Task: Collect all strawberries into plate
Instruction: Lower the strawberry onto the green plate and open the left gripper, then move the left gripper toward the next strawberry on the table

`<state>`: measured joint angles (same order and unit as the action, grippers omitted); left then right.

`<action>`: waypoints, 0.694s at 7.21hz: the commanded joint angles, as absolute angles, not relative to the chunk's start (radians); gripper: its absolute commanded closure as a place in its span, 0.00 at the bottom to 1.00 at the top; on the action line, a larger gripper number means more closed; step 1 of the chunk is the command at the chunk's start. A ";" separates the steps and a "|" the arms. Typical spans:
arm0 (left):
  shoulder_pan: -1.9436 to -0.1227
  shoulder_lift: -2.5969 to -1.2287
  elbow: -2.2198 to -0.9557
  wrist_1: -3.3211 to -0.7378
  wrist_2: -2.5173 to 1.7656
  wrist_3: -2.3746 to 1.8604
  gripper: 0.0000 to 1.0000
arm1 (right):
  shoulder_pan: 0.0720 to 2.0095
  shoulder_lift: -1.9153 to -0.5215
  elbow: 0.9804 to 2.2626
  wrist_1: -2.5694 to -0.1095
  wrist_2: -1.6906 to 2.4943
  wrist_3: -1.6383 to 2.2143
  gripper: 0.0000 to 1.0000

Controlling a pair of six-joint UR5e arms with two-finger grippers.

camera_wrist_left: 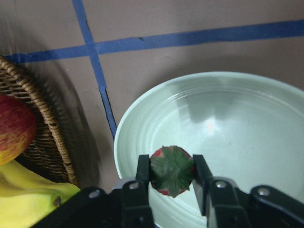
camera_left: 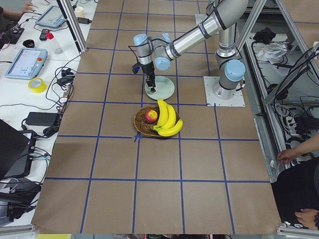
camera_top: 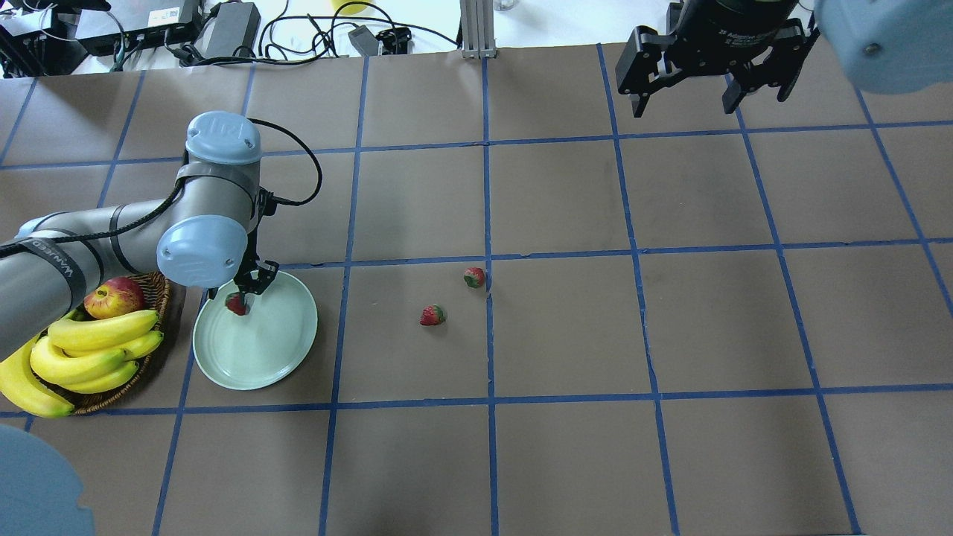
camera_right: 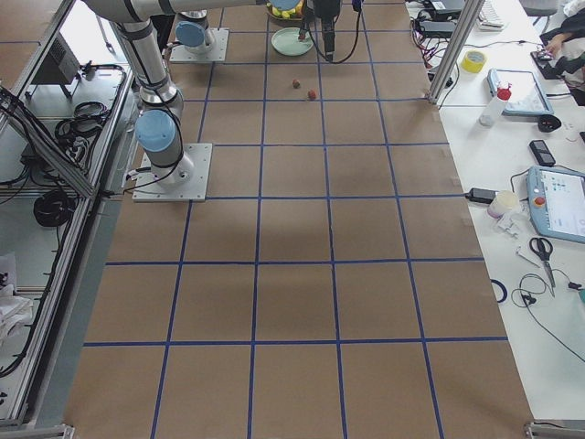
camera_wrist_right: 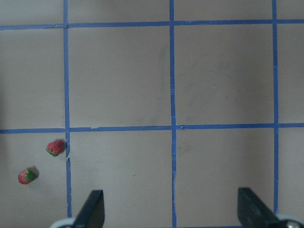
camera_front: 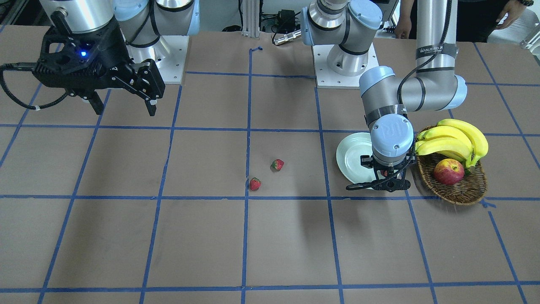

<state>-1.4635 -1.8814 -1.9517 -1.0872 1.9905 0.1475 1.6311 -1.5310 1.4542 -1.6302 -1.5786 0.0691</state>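
My left gripper (camera_wrist_left: 171,172) is opening to let go of a strawberry (camera_wrist_left: 172,170) just above the pale mint-green plate (camera_wrist_left: 247,118), near the plate's edge on the basket side. The same strawberry (camera_top: 237,303) shows over the plate (camera_top: 260,350) in the overhead view. Two more strawberries lie on the brown table near its middle, one (camera_top: 432,316) nearer the plate, one (camera_top: 474,278) by a blue tape line. Both also show in the right wrist view (camera_wrist_right: 55,147) (camera_wrist_right: 26,176). My right gripper (camera_top: 689,100) is open, empty and high over the far right of the table.
A brown wicker basket (camera_top: 153,292) with a red-yellow apple (camera_top: 114,297) and a bunch of bananas (camera_top: 89,350) stands right beside the plate. Blue tape lines grid the brown table. Cables and boxes lie beyond the table's far edge.
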 commanded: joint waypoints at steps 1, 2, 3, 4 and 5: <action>-1.474 -1.862 -1.945 -1.121 1.971 0.147 0.00 | 1.632 -1.531 1.454 -1.631 -1.577 0.069 0.00; -1.511 -1.839 -1.942 -1.138 1.865 0.109 0.00 | 1.631 -1.531 1.454 -1.631 -1.577 0.071 0.00; -1.564 -1.812 -1.941 -1.138 1.751 -0.011 0.00 | 1.631 -1.531 1.454 -1.631 -1.577 0.069 0.00; -1.628 -1.798 -1.937 -1.137 1.677 -0.131 0.00 | 1.631 -1.531 1.454 -1.631 -1.577 0.069 0.00; -1.684 -1.796 -1.936 -1.129 1.605 -0.305 0.00 | 1.632 -1.531 1.454 -1.631 -1.577 0.069 0.00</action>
